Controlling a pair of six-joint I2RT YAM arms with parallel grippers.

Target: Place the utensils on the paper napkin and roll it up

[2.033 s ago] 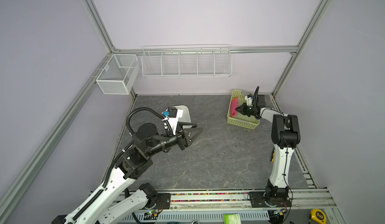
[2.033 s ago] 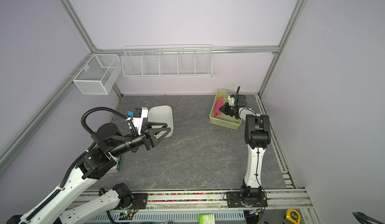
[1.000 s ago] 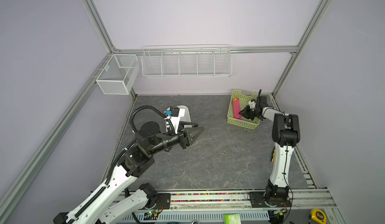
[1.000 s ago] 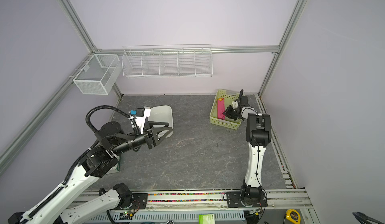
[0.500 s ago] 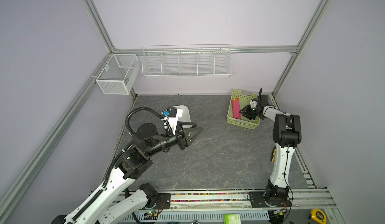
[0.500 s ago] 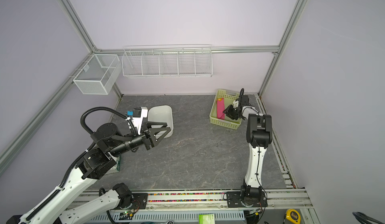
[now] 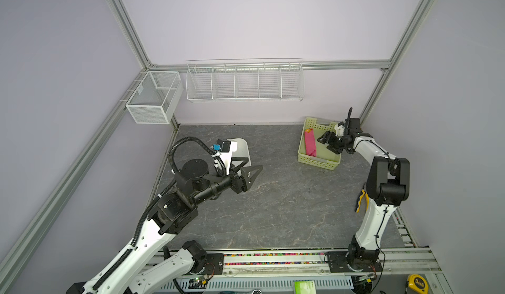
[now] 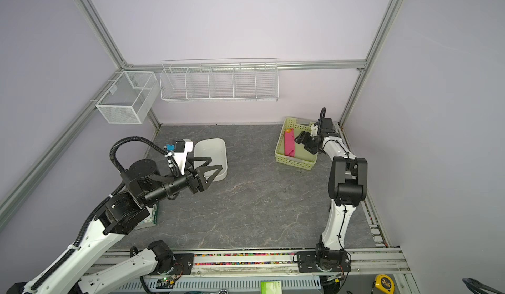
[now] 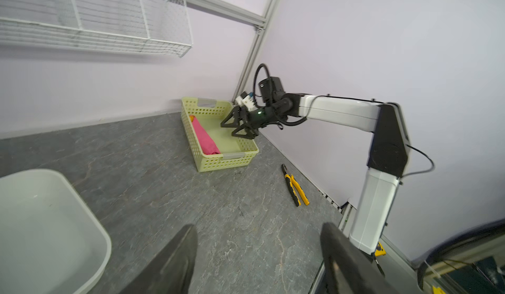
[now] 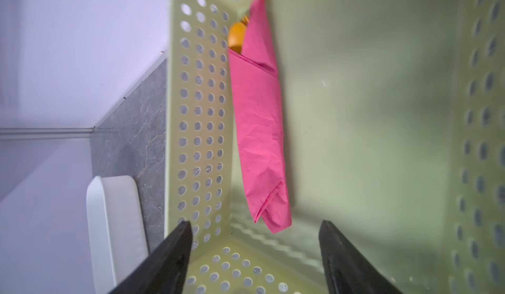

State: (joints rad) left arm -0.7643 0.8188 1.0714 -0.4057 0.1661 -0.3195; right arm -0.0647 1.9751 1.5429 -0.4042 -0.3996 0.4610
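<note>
Left gripper (image 7: 255,162): jaws spread wide, holding nothing, raised above the table (image 7: 273,197) just beside the white tub (image 8: 216,147). Between tub and green perforated basket (image 7: 318,164) the tabletop is open. The paper napkin (image 10: 259,128), rolled, lies inside the basket along the wall nearest the tub; the orange utensils (image 10: 235,37) protrude from its far end. Right gripper (image 7: 323,144): jaws wide apart, empty, above the basket floor, clear of the roll. Pliers (image 9: 296,186) lie near the right edge.
</note>
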